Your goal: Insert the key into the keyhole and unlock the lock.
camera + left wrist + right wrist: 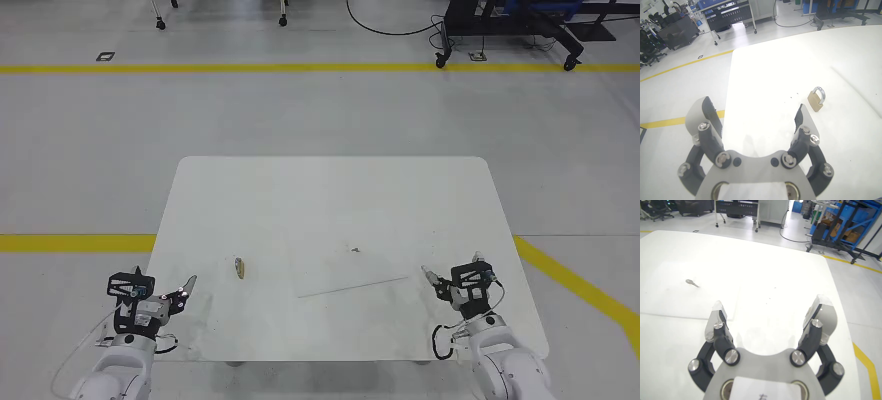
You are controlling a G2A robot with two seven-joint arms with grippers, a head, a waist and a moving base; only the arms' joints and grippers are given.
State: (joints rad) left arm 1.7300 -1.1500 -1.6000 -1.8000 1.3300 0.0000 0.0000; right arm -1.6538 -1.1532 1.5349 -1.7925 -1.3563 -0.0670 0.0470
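Top view places the padlock point(240, 267) on the near left part of the white desk point(330, 190) and the key point(354, 248) near the middle, well apart from it; both read there as small marks. The left wrist view adds detail on the padlock point(816, 101): brass body, silver shackle, shackle end pointing away from the camera, just beyond one fingertip. The right wrist view resolves the key point(692, 282) as flat and silver, lying on a thin pale sheet point(696, 298) whose edge shows as a faint line. The left end effector point(753, 104) is released, fingers spread wide, grasping nothing, above the desk's near left edge point(165, 285). The right end effector point(769, 300) is likewise spread wide and bare, above the near right part of the desk point(452, 268), well short of the key. The desk has rounded corners. The floor point(90, 150) is pale grey with yellow lines point(300, 68). The right wrist view shows blue racks point(857, 228) behind; the left wrist view shows office chairs point(651, 55).
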